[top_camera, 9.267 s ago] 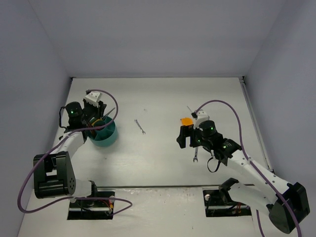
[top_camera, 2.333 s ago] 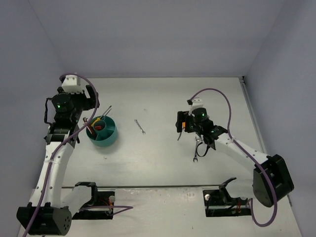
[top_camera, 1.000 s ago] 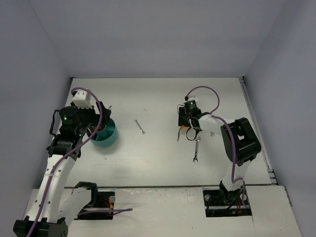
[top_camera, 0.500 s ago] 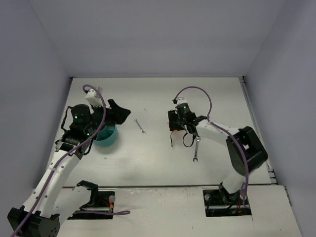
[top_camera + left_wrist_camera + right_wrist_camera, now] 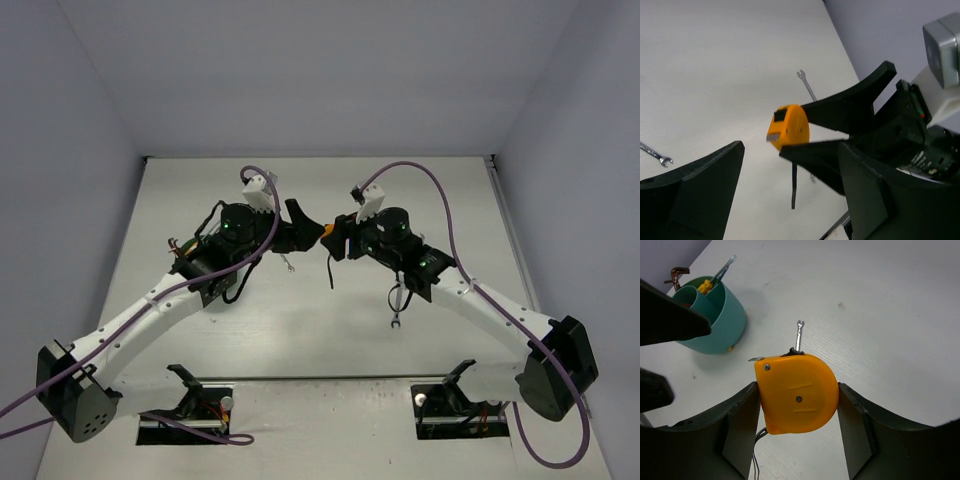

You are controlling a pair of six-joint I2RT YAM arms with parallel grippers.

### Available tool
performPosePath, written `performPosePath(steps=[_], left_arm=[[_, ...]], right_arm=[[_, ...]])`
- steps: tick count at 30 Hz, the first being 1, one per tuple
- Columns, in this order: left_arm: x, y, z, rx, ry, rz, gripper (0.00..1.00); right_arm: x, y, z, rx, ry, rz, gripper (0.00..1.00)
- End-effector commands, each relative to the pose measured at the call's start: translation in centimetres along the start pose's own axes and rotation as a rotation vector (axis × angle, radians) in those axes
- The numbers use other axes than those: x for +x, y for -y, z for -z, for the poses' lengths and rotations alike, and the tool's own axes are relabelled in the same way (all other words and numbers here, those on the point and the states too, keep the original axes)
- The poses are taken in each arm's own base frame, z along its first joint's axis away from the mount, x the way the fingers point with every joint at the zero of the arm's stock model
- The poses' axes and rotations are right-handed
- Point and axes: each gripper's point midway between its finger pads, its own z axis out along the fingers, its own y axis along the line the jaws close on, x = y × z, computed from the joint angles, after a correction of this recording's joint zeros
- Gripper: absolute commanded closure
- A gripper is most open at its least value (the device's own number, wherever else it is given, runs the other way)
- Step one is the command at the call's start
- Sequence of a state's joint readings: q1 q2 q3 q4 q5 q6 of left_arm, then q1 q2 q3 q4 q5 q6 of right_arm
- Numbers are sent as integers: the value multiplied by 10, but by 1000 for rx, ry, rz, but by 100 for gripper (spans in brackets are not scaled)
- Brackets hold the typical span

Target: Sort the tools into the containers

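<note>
Orange tape measure (image 5: 796,392) is clamped in the right gripper (image 5: 333,241) over the table's (image 5: 450,200) middle, probably so the left gripper (image 5: 304,224), fingers wide apart, can take it.

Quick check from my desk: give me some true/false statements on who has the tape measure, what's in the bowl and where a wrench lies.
1. The right gripper holds the orange tape measure. True.
2. The left gripper is shut on the tape measure. False: it is open and holds nothing.
3. The tape measure sits in the teal bowl. False: it is held in the air, apart from the bowl.
4. A silver wrench lies on the table. True.
5. The teal bowl is empty. False: tools stand in it.
</note>
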State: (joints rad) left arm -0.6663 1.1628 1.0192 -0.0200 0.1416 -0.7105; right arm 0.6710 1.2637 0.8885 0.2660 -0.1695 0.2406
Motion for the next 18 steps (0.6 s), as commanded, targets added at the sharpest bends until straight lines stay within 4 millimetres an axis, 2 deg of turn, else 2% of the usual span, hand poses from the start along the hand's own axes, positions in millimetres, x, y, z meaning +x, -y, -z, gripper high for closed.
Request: performPosePath(steps=[1,6,12,18], left_arm=[[-50,41,-6,82,143,-4,27],[-35,33,-16,42,74,-12,27],[-15,11,-19,-68,-46,-56,27],[1,17,-24,-29,-132,-43,30]], right_arm=[[-23,-30,13,-142,103,71,88],[-26,-37,22,-181,126,106,88],[-30,-42,29,-212,152,143,87],[-29,-48,33,-247,166,154,84]])
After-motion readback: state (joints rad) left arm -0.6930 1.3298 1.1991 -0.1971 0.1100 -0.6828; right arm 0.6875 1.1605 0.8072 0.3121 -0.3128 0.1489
